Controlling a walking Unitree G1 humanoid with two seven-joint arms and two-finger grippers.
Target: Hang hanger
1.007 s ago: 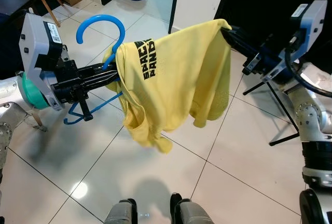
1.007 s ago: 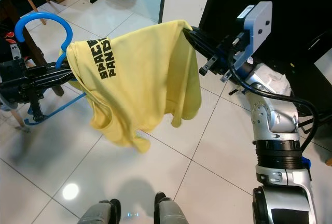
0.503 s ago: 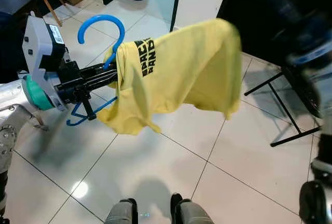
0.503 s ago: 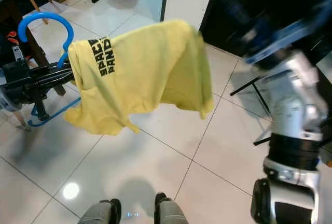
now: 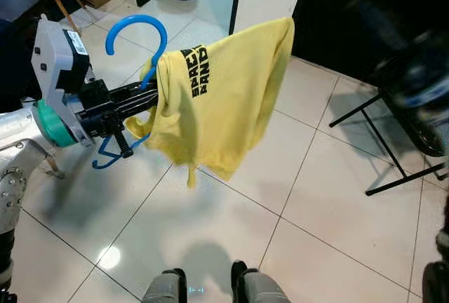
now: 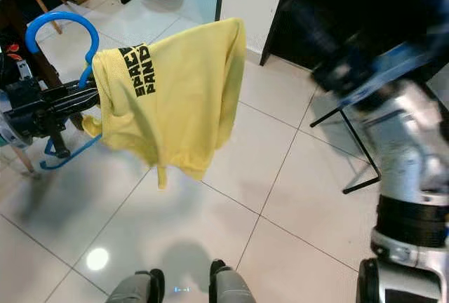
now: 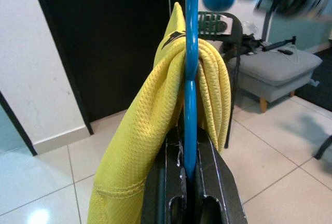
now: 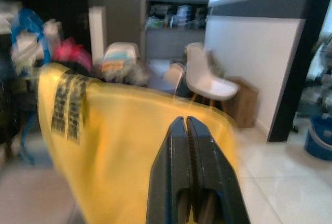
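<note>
Black print on the yellow T-shirt (image 5: 217,99), just beyond the left gripper (image 5: 144,99) fingertips, reads "SPACE PANDA", the last letters partly folded away.

Open tiled floor (image 5: 295,198) lies ahead and right of the draped yellow shirt (image 5: 217,99); a black folding stand (image 5: 393,149) blocks the right; chair legs (image 5: 59,1) crowd far left.

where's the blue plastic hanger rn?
Blue plastic hanger is at the robot's left, clamped in the left gripper, hook up, with the yellow t-shirt draped over it.
</note>
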